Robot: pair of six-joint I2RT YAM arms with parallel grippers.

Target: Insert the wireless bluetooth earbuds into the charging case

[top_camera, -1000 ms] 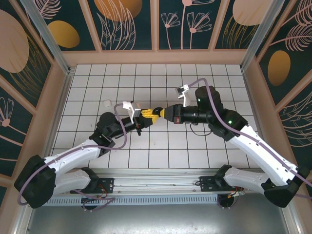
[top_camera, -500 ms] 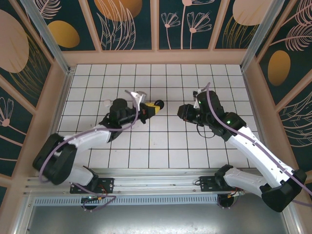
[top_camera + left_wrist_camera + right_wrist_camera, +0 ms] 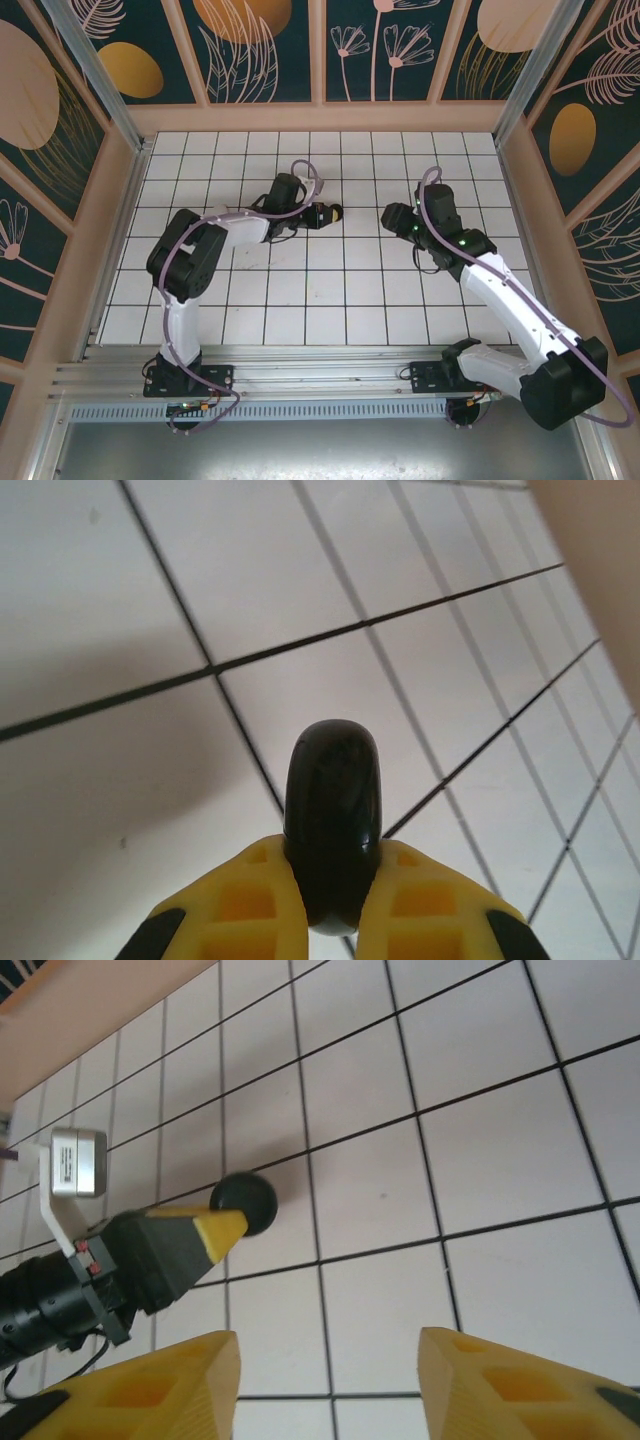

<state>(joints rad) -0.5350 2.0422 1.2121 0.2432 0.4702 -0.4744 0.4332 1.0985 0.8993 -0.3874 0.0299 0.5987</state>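
left claw point(image 3: 335, 865): clenched on the black case point(image 3: 332, 810). Its two yellow fingers point(image 3: 250, 900) pinch the near end from either side, and the rounded far end sticks out past the tips.
black case: a smooth, glossy, pebble-shaped shell, by its look the charging case. It appears closed, with no seam or lid gap that I can make out. It is held low over the tiled table point(image 3: 300, 300), casting a shadow just beside itself. Whether it touches the tile I cannot tell.
right claw point(image 3: 328, 1345): released, with its fingers spread wide and nothing between them. It sits to the right of the case, well apart, and points back toward it.
surroundings: white tiles with dark grout lie under and all around the case, and the patterned back wall stands well beyond it.
step in hand: in my judgement this is putting down the case. One arm lowers it while the other waits free, and no bud is in either claw.
next move: the case probably has to be set down first. That calls for the left claw to lower it onto the tiles and let go. After that both arms have to draw back empty.
count: two arms, two claws, one black case. The earbuds are too small to pick out on the tiles, so they are uncounted.
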